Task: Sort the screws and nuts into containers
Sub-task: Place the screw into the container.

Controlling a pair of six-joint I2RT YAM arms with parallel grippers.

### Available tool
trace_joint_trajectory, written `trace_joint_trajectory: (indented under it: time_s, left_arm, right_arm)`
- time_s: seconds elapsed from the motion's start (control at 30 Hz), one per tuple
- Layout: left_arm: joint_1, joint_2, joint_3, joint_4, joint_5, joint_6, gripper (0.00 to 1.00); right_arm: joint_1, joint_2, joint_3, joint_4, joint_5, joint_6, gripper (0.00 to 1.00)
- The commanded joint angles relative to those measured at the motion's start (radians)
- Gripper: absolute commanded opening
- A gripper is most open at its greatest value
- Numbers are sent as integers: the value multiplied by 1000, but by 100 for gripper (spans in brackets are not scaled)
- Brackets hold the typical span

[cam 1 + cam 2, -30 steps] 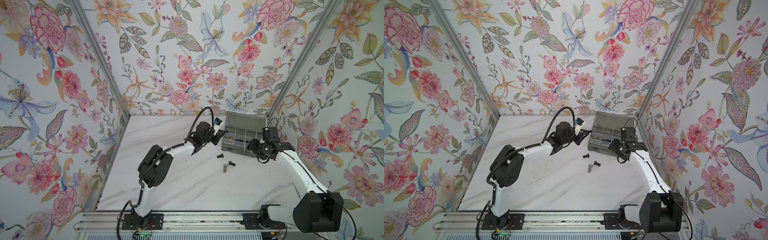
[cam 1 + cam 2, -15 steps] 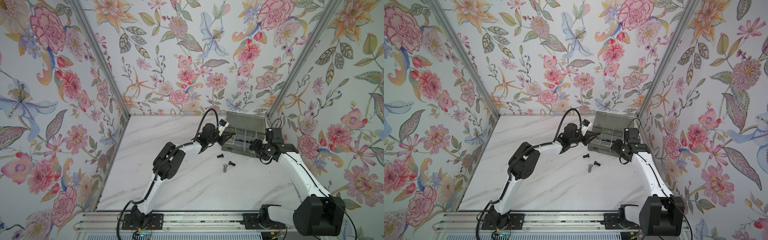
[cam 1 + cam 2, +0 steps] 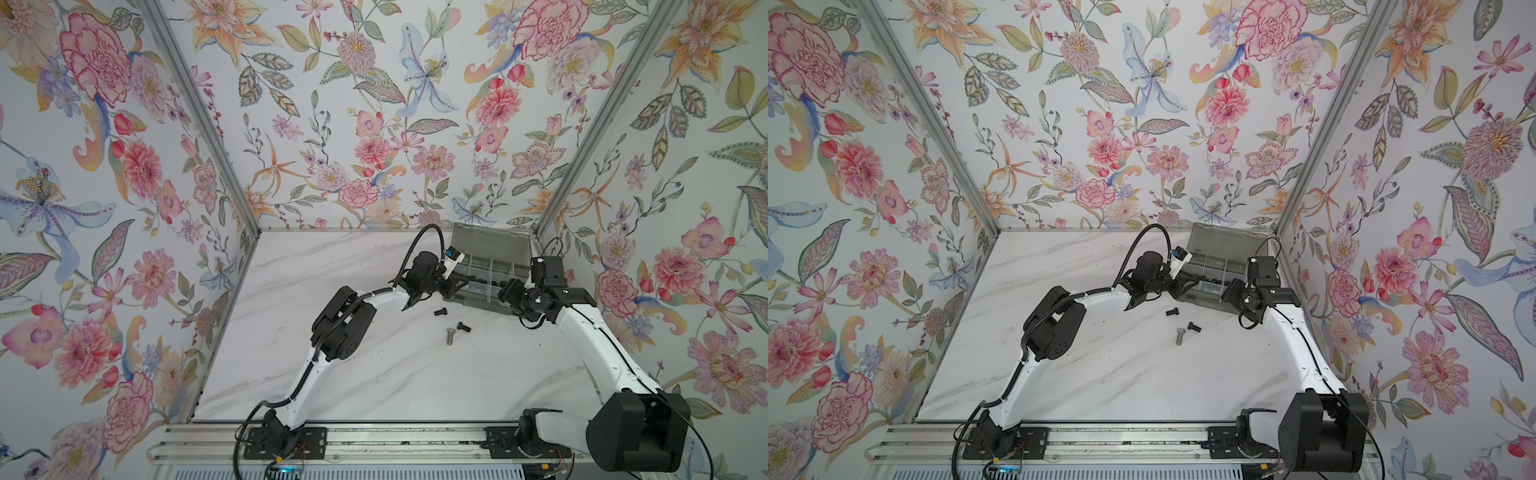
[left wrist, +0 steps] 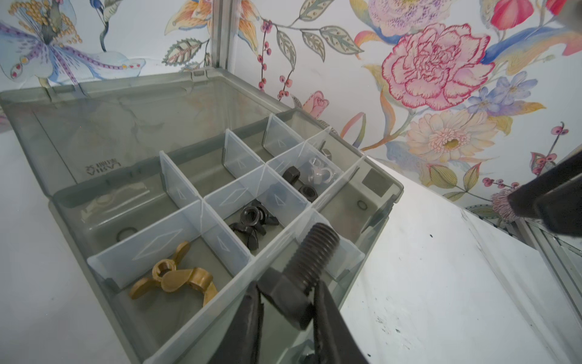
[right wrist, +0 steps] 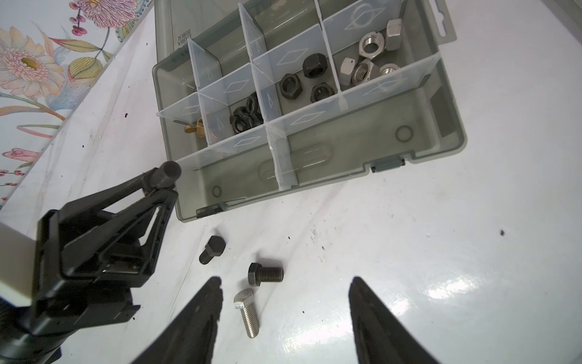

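Left fingers (image 4: 327,318): closed on the head of a black screw (image 4: 310,255); its shank juts past the tips to the box (image 5: 362,135) corner.
Right fingers (image 5: 195,324): apart, empty, over the bench (image 5: 441,252).
Loose screws (image 5: 264,273): on the bench, silver one between your right fingers, two black just past their tips.
Nuts (image 5: 291,85): in the box compartments, farther beyond your right fingers.

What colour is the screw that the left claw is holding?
Black. The left wrist view shows the screw best.
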Motion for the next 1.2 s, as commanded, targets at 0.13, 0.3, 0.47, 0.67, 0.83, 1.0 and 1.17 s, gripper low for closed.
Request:
trace_joint_trajectory:
  time_s: [0.13,0.3,0.47,0.67,0.83,1.0,1.17]
  left_arm:
    - [-7,24,31,-97,-57,42,4]
    - [-6,28,35,-122,-87,45,12]
    - [-7,23,44,-139,-117,55,30]
    - [-7,6,41,-144,-116,81,39]
    - [-7,-39,27,-170,-110,117,42]
    - [-7,-174,-104,-148,-106,177,47]
    - [-7,-333,-281,-143,-169,248,51]
  right_arm:
    - [-6,0,-15,-14,-5,-15,66]
    - [-6,1,-16,-15,-7,-15,66]
    - [-5,3,-16,-15,-7,-15,67]
    - [-4,2,-15,-15,-8,-17,67]
    - [-5,2,-15,-15,-8,-19,67]
    - [-6,5,-15,-15,-11,-22,67]
    - [-6,6,-15,-14,-10,-24,67]
